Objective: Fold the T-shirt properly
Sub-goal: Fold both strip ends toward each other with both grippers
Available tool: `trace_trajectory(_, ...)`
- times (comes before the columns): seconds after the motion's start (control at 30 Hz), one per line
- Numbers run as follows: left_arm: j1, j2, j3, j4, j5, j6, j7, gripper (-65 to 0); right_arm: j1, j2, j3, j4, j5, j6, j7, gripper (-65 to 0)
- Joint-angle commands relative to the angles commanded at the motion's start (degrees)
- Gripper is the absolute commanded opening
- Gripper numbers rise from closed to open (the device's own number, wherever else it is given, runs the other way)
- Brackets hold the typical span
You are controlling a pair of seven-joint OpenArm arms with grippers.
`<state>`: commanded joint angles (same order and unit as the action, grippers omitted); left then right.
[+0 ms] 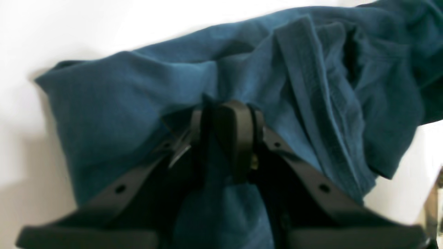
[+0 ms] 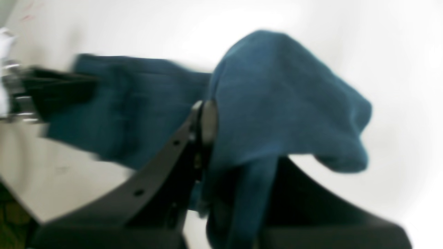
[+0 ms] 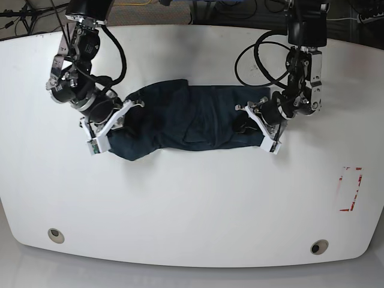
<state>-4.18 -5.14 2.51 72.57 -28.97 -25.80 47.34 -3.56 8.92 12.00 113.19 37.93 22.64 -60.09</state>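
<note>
White table (image 3: 192, 204), 2 arms, 1 bunched T-shirt (image 3: 192, 117) stretched between them.
Left gripper (image 1: 225, 114) and right gripper (image 2: 207, 121) are each clamped on an end; mid-fold, I'd say, next needing the right end carried over toward the left.

White table (image 3: 192, 204) w/ rounded corners, two round holes near front edge; red marking at right. Cables (image 3: 240, 12) on floor behind.
</note>
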Motion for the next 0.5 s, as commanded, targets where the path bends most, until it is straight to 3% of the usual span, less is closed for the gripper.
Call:
trace_trajectory(0.27,-0.26,1.58,4.84,-0.09,0.00,0.09,0.00,-53.2,3.87,-0.44,-11.43,0.53,0.00,-4.75,0.09,-64.0)
trace_trajectory(0.37,-0.26,2.29,4.84,0.00,0.00,0.09,0.00,-53.2,4.84,-1.85,-15.74,0.44,-0.18,-7.47,1.14,-64.0)
trace_trajectory(0.5,-0.26,2.29,4.84,0.00,0.00,0.09,0.00,-53.2,4.92,-2.90,-19.43,0.44,-3.78,-8.88,1.93,-63.9)
